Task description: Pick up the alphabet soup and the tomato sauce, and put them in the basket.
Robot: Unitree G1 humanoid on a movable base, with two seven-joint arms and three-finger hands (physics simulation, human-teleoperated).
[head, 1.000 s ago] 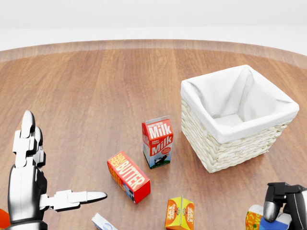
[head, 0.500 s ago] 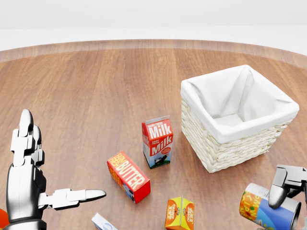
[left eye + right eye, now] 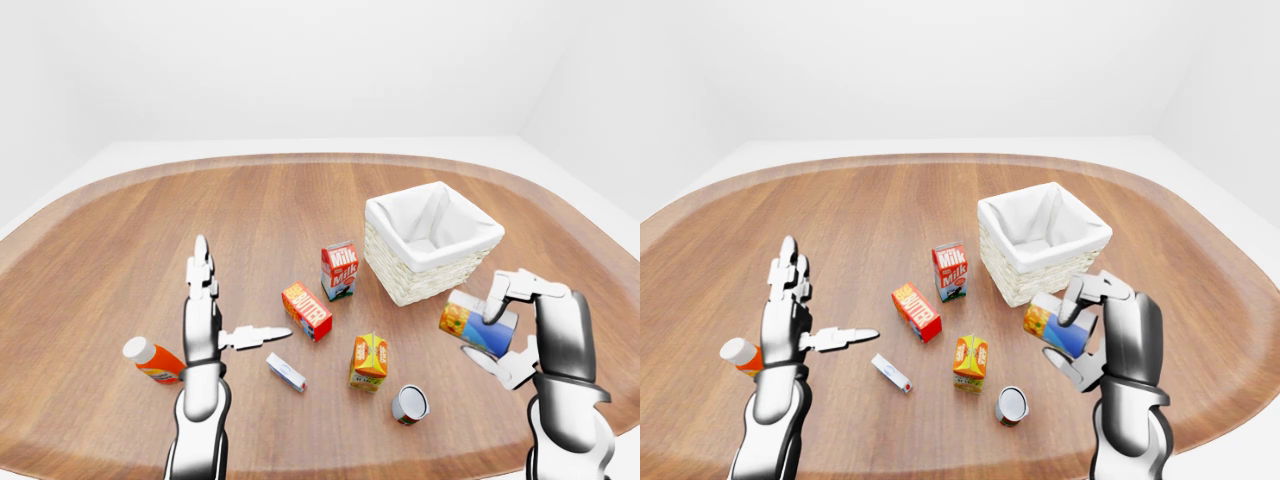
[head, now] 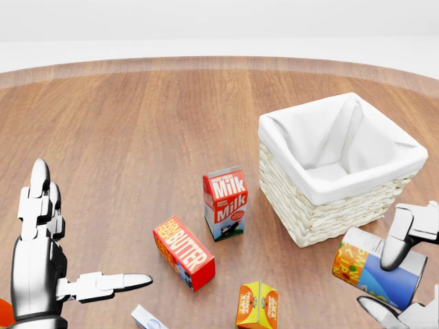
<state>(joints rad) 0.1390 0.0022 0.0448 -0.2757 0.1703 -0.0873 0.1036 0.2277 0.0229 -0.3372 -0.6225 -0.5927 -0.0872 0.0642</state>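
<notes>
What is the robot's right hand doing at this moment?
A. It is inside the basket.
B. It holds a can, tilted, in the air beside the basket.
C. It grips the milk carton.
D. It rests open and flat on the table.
B: the right hand has its fingers closed round the can, lifted and tilted, just outside the basket; the milk carton stands untouched.

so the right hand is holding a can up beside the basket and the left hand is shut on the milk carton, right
Not quite. The right hand does hold the can beside the basket, but the left hand is open and holds nothing; the milk carton stands apart from it on the table. The left-eye view shows this.
</notes>
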